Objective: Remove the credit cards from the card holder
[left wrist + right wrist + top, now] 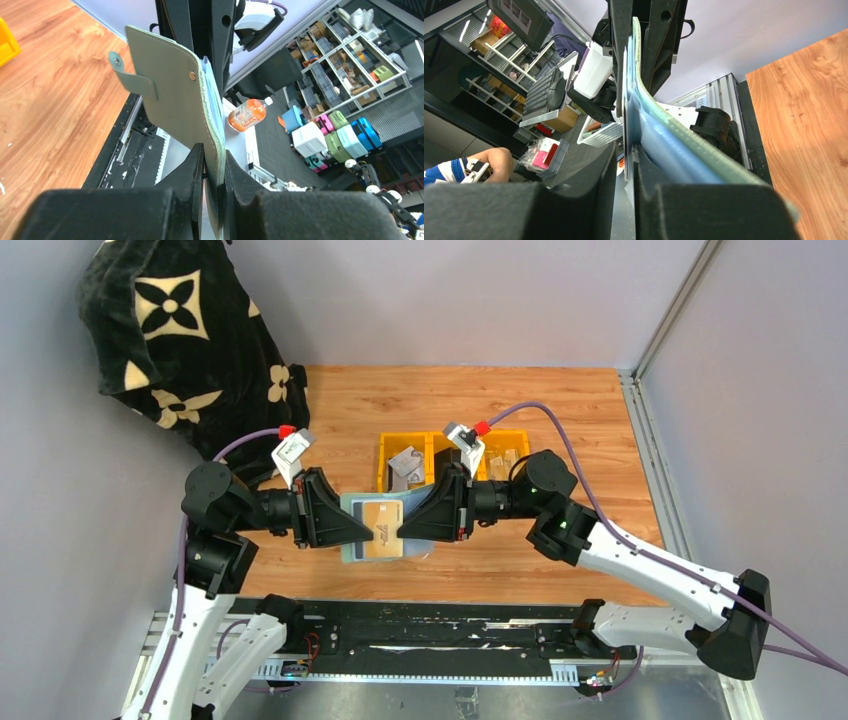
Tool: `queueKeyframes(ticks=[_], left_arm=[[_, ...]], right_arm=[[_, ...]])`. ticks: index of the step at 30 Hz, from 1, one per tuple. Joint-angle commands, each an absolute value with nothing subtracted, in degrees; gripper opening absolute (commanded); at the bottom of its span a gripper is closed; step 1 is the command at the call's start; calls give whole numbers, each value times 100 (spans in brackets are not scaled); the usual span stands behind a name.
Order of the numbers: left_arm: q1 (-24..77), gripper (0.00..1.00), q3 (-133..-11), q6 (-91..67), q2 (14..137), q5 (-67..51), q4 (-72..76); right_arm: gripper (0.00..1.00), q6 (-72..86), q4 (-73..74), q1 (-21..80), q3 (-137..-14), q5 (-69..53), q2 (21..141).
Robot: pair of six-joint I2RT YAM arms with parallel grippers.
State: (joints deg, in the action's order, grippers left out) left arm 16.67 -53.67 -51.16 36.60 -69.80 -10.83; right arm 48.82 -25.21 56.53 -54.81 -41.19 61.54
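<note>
The pale sage-green card holder point(354, 508) hangs open in the air between both grippers, above the table's near edge. A tan credit card point(381, 527) shows in its pocket. My left gripper point(370, 531) is shut on the holder's green flap point(170, 90), whose closure tab point(131, 76) sticks out to the left. My right gripper point(402, 531) faces it from the right. In the right wrist view its fingers point(610, 165) pinch the thin edge of a card point(626, 100) beside the holder's grey-blue pockets point(664, 150) and green cover point(704, 155).
Two yellow bins point(432, 444) holding grey parts stand just behind the grippers. A black bag with cream flower print point(185, 335) fills the back left corner. A black rail point(420, 625) runs along the near edge. A metal frame post point(645, 390) bounds the right side.
</note>
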Motion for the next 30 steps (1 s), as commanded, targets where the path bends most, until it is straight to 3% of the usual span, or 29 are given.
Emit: queueKeyframes(ticks=[1, 4, 7, 12, 24, 28, 30], left_arm=[[1688, 24, -5492, -5097, 3661, -6934, -1050], [1687, 44, -5372, -5139, 3611, -6897, -1021], [1692, 57, -5151, -5358, 3516, -6882, -798], [1689, 60, -4639, -6222, 3340, -6980, 175], [1689, 33, -4774, -6165, 3304, -7381, 141], [1690, 2, -4875, -5798, 3336, -7365, -246], [1689, 0, -4922, -5637, 3381, -7356, -388]], right_arm=[[13, 4978, -2922, 5634, -5680, -4184, 6318], [0, 5061, -3097, 5649, -5658, -4160, 6386], [0, 5151, -3285, 5660, -5618, -4091, 6436], [0, 5207, -3496, 5661, -5524, -3864, 6411], [0, 4915, -2978, 5665, -5189, -3437, 6032], [0, 4835, -2837, 5660, -5135, -3503, 5950], [6, 4823, -2739, 5669, -5184, -3661, 5999]])
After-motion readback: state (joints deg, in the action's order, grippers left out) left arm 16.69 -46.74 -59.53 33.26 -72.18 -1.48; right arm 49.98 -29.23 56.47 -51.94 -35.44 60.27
